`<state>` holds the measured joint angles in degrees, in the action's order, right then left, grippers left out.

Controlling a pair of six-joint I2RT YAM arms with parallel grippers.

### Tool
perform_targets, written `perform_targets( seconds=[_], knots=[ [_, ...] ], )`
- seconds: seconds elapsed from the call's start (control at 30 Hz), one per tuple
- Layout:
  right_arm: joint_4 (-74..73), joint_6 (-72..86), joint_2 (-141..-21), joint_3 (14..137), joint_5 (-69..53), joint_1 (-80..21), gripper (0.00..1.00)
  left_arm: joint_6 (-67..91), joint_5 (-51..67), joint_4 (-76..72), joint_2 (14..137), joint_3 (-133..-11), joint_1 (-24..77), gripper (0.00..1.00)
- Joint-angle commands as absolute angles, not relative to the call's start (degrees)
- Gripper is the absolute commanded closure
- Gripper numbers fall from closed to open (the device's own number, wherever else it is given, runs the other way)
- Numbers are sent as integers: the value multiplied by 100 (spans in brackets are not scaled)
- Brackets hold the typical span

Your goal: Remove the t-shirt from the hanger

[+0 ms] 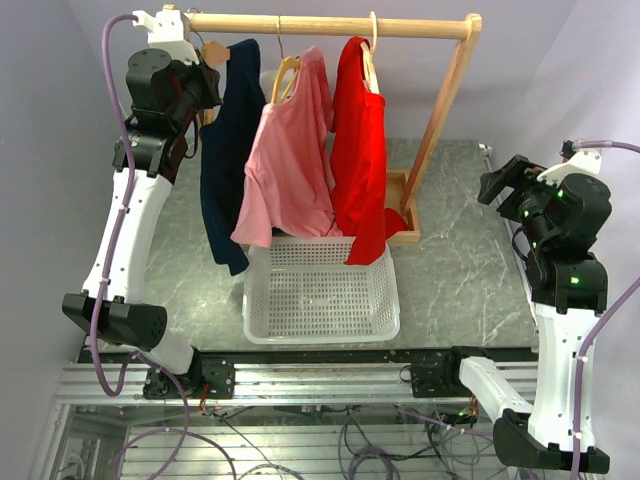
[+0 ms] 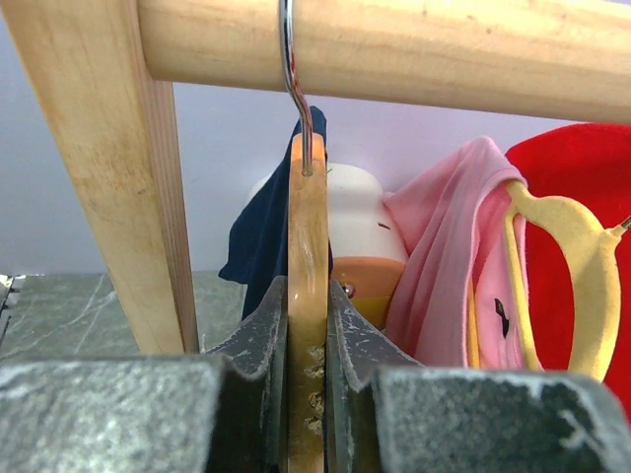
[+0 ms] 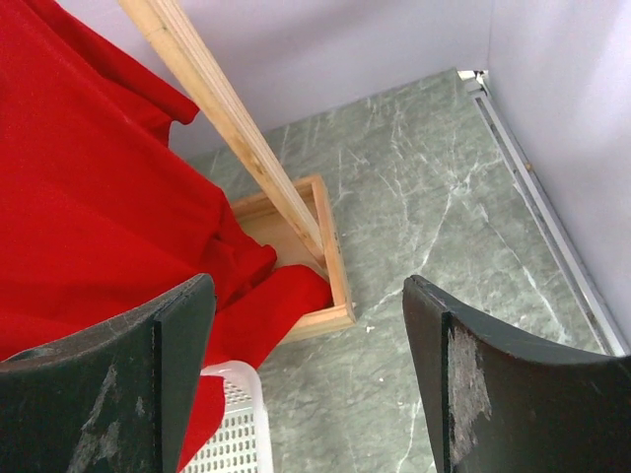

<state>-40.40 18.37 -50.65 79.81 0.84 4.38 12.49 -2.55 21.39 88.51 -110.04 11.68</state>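
Note:
Three t-shirts hang on a wooden rail (image 1: 330, 25): navy (image 1: 228, 150), pink (image 1: 290, 160) and red (image 1: 360, 140). My left gripper (image 1: 205, 75) is up at the rail's left end, shut on the wooden hanger (image 2: 307, 296) of the navy shirt; its metal hook (image 2: 293, 79) is still over the rail (image 2: 394, 49). The navy shirt (image 2: 261, 236) hangs behind the hanger. My right gripper (image 3: 311, 374) is open and empty, off to the right of the red shirt (image 3: 89, 177), above the table.
A white perforated basket (image 1: 320, 290) stands under the shirts, also in the right wrist view (image 3: 232, 434). The rack's slanted wooden post (image 1: 440, 110) and base frame (image 3: 330, 266) stand right of the red shirt. Walls close in on both sides.

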Motion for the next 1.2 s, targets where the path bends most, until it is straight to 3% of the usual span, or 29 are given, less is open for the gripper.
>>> perform_targets(
  seconds=[0.0,0.37,1.17],
  knots=[
    [-3775,1787,-5019,7902,123,396,24,949,-242,1212,8763,-11421,1160,93],
    [-3638,1765,-5017,7881,166,387,24,641,-40,923,8246,-11210,1160,93],
    [-4101,1693,-5107,7895,558,356,18,-10,-274,3385,6447,-10775,1160,93]
  ],
)
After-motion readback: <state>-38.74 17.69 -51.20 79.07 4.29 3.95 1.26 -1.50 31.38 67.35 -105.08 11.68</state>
